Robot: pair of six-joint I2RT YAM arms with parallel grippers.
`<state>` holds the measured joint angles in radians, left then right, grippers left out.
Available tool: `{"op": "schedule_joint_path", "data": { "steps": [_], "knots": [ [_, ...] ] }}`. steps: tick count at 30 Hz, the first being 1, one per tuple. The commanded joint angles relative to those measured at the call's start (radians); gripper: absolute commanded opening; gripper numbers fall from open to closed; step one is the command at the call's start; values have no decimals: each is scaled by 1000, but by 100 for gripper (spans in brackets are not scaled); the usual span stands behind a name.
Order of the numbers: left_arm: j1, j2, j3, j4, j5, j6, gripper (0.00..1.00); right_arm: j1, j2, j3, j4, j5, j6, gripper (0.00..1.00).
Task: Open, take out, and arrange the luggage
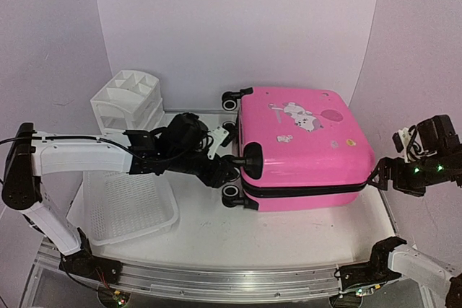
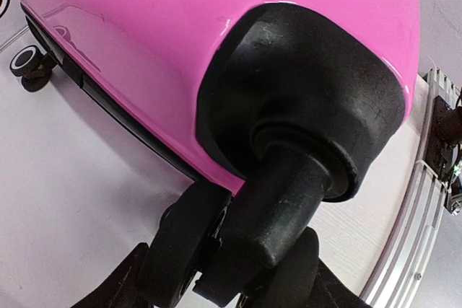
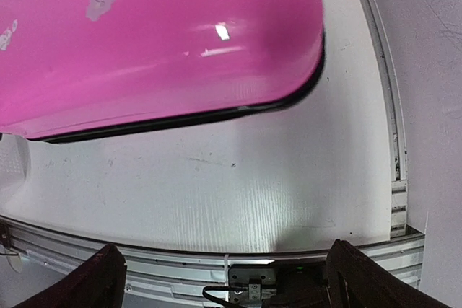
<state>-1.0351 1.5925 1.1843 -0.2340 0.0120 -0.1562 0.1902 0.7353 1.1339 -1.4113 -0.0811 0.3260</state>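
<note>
Opening step in hand, judged as barely begun: nothing unzipped, lid down, nothing taken out.

Down on the desk (image 1: 216, 243), luggage (image 1: 303, 142) lying flat, just off centre toward 3 o'clock, shell shut, black zipper seam (image 1: 303, 191) unbroken along the 6 o'clock edge. Off at 10 o'clock, a white drawer organizer (image 1: 130, 102); at 8 o'clock, a white mesh basket (image 1: 130, 207); both apart from the case.

Left claw (image 1: 229, 171) in at the case's 9 o'clock end, pinching a caster wheel (image 2: 180, 250) there. From the wrist, a finger (image 2: 115, 286) at either flank of the wheel, apparently touching. Right claw (image 1: 381, 174) spread wide, holding nothing, hovering just beside the case's 4 o'clock corner. From its wrist, only bare desk and the rail (image 3: 310, 250) between the fingers (image 3: 94, 279).

Looks like bracing or repositioning by the wheel, ready for work on the seam. Next, probably: let go of the wheel at the left and bring the right claw onto the zipper pull. Pull not made out in any view, so find it first. Then draw it round the corner without dragging the case toward the desk's 3 o'clock rim.
</note>
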Motion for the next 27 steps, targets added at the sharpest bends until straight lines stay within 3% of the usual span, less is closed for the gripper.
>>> {"op": "schedule_joint_path", "data": {
  "steps": [1,7,10,19,27],
  "knots": [
    [171,-150,-49,-67,-385,-160,48,-4,30,-9,18,29,-11,98],
    [176,-172,-81,-68,-280,-154,85,-3,117,8,59,34,-10,98],
    [176,-179,-95,-68,-214,-167,96,-3,200,45,118,27,1,98],
    [178,-306,-47,-146,-100,-224,100,-21,614,346,330,-134,23,98],
    [242,-140,314,-356,-28,-241,99,-116,959,673,388,-310,51,98]
  ]
}}
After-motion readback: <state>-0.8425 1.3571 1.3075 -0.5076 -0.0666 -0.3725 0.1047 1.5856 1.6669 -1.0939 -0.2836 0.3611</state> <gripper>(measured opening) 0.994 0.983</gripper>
